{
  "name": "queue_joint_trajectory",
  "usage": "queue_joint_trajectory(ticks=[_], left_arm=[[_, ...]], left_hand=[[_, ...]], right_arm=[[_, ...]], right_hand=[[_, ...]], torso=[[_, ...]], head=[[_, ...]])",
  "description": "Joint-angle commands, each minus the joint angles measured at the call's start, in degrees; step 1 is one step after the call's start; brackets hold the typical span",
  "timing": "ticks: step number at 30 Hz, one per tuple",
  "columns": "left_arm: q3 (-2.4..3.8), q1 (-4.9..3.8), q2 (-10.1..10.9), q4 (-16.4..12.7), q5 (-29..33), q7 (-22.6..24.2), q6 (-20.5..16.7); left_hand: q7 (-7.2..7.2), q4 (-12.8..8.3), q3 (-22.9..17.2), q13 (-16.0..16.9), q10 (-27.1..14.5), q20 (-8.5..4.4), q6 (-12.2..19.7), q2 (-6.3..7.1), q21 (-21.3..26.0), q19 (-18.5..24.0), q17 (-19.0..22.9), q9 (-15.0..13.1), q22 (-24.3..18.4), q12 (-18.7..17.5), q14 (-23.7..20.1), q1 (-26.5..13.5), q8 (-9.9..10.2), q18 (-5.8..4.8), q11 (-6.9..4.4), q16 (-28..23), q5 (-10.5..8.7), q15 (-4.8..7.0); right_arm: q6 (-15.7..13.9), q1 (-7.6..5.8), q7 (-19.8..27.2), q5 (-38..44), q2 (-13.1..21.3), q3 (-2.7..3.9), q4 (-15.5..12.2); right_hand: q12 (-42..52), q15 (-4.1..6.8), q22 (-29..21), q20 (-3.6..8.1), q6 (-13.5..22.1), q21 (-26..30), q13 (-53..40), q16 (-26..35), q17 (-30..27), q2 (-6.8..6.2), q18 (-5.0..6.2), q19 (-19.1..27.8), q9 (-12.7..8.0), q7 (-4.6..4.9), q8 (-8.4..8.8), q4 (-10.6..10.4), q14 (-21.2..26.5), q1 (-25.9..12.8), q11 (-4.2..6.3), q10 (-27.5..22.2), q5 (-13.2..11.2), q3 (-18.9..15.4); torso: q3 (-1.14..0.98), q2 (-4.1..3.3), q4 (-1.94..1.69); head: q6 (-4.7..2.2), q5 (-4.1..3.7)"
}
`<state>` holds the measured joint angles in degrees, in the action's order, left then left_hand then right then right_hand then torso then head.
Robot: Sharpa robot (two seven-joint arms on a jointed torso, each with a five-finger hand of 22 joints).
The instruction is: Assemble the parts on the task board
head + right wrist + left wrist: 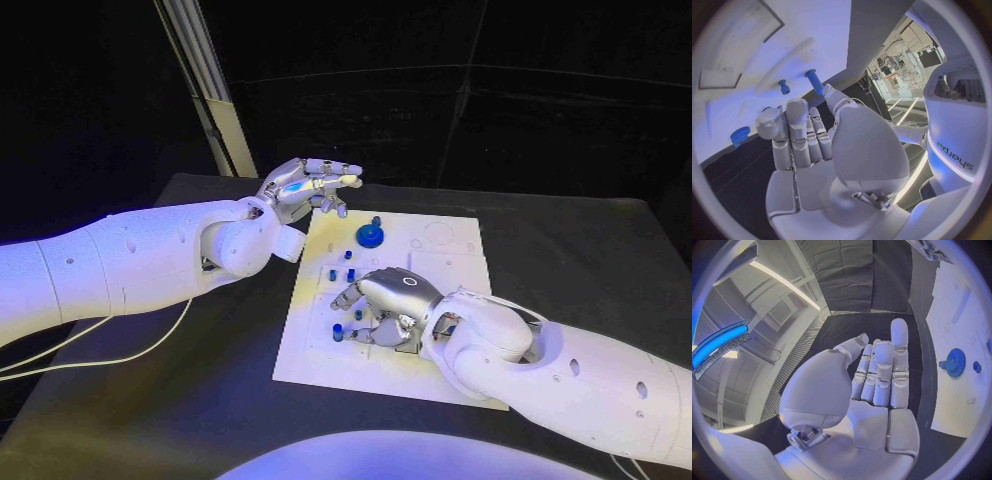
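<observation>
The white task board [433,262] lies in the middle of the head view on the dark surface [577,250], stretching from the upper centre toward the lower centre of the frame. Near the board's top edge stands a blue gear [371,236] with a short stem rising from it — the left wrist view shows it too, at the right side of the circle [955,362], with a small blue piece [977,366] just beside it. A few small blue pegs [346,270] dot the board's left half, between the gear and the lower robot hand. The left robot hand [309,186] sits in the upper centre of the head view, above the board's top left corner and off the gear; its wrist view shows the fingers [882,372] straight, close together and holding nothing. The right robot hand [387,305] lies over the lower left part of the board, knuckles up, fingers curled down toward the plate among the blue pegs. In its wrist view the fingers [797,132] are bent, with a blue peg [814,81] just past the fingertips and another blue piece [739,135] near the board's edge — whether it pinches any of them, I cannot tell.
</observation>
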<state>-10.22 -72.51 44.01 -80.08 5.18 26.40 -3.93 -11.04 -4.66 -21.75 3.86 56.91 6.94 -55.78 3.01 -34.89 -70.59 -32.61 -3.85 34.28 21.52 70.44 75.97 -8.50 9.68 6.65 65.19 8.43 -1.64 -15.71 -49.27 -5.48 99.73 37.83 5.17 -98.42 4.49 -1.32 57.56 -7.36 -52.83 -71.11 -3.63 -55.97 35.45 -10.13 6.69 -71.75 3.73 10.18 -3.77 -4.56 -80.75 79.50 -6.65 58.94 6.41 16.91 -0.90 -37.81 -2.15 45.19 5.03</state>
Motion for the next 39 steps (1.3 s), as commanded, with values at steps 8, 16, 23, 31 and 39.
queue_joint_trajectory(ticks=[8, 16, 23, 31, 39], left_arm=[[0.03, -0.06, 0.4, -0.2, 0.1, 0.2, 0.8], [0.01, -0.06, 0.9, -0.8, 0.1, 0.2, 0.6], [-0.02, -0.06, 1.2, -1.3, 0.1, 0.2, 0.6], [-0.28, -0.04, 1.6, -1.6, 0.1, 0.3, 0.6], [-0.51, -0.03, 1.7, -1.6, 0.1, 0.3, 0.7]], left_hand=[[-0.12, 0.1, 0.0, 0.0, -0.4, 0.04, 0.4, 0.16, -0.1, -0.3, 0.0, -0.1, -0.1, 0.2, -0.1, -0.5, -0.2, 0.74, 0.15, 0.3, 0.19, 0.07], [-0.12, 0.1, 0.0, 0.0, -0.4, 0.04, 0.4, 0.16, -0.1, -0.3, 0.0, -0.1, -0.1, 0.2, -0.1, -0.5, -0.2, 0.74, 0.15, 0.3, 0.19, 0.07], [-0.15, 0.1, 0.1, 0.0, -0.5, 0.05, 0.5, 0.25, -0.1, -0.2, 0.1, 0.0, -0.1, 0.2, -0.1, -0.5, -0.2, 0.74, 0.17, 0.3, 0.17, 0.06], [-0.15, 0.1, 0.1, 0.0, -0.5, 0.05, 0.5, 0.25, -0.1, -0.2, 0.1, 0.0, -0.1, 0.2, -0.1, -0.5, -0.2, 0.74, 0.17, 0.3, 0.17, 0.06], [-0.15, 0.1, 0.1, 0.0, -0.5, 0.05, 0.5, 0.25, -0.1, -0.2, 0.1, 0.0, -0.1, 0.2, -0.1, -0.5, -0.2, 0.74, 0.17, 0.3, 0.17, 0.06]], right_arm=[[-8.3, -0.17, 2.0, -20.7, 11.8, 2.79, -7.4], [-3.9, -0.12, -10.9, -26.1, 21.9, 3.84, -11.0], [-2.7, 1.27, -20.9, -23.4, 25.6, 3.93, -12.9], [-0.6, 2.93, -28.9, -15.4, 26.5, 3.94, -14.7], [2.9, 4.11, -31.0, -12.9, 25.9, 3.94, -15.0]], right_hand=[[5.7, 0.78, 5.3, 0.53, -3.5, -3.3, -1.4, -3.9, 5.6, 2.59, -0.82, -3.7, 0.8, -0.17, -1.60, -2.4, -2.2, -2.1, 1.19, 8.8, 1.3, -3.8], [17.5, 3.96, 15.1, 3.78, -6.8, -9.7, -10.3, -13.7, 18.7, 3.57, -2.85, -9.3, 1.3, -3.57, -4.66, -8.7, -4.9, -7.8, 5.15, 20.4, 9.3, -9.8], [35.2, 4.33, 18.1, 3.74, -4.2, -11.6, -30.1, -18.1, 24.8, 4.94, -3.51, -10.4, 1.6, -3.66, -7.68, -11.8, -5.0, -13.4, 5.15, 17.7, 7.9, -18.1], [49.1, 3.99, 20.3, 3.74, -2.0, -12.8, -46.9, -20.8, 29.3, 4.94, -3.84, -11.3, 2.6, -3.84, -12.89, -12.3, -5.2, -13.7, 5.10, 17.1, 6.6, -24.4], [57.7, 4.03, 22.5, 3.78, -0.9, -14.0, -57.2, -24.3, 35.7, 6.01, -4.32, -12.4, 3.3, -4.02, -15.89, -12.2, -6.1, -13.3, 5.25, 19.6, 7.4, -25.6]], torso=[[0.17, 0.41, 0.51], [0.41, 0.88, 1.64], [0.45, 1.09, 2.48], [0.46, 1.06, 2.87], [0.45, 0.98, 2.71]], head=[[-1.20, -2.62], [-1.70, -6.67], [-1.63, -8.69], [-1.37, -9.73], [-1.16, -10.03]])
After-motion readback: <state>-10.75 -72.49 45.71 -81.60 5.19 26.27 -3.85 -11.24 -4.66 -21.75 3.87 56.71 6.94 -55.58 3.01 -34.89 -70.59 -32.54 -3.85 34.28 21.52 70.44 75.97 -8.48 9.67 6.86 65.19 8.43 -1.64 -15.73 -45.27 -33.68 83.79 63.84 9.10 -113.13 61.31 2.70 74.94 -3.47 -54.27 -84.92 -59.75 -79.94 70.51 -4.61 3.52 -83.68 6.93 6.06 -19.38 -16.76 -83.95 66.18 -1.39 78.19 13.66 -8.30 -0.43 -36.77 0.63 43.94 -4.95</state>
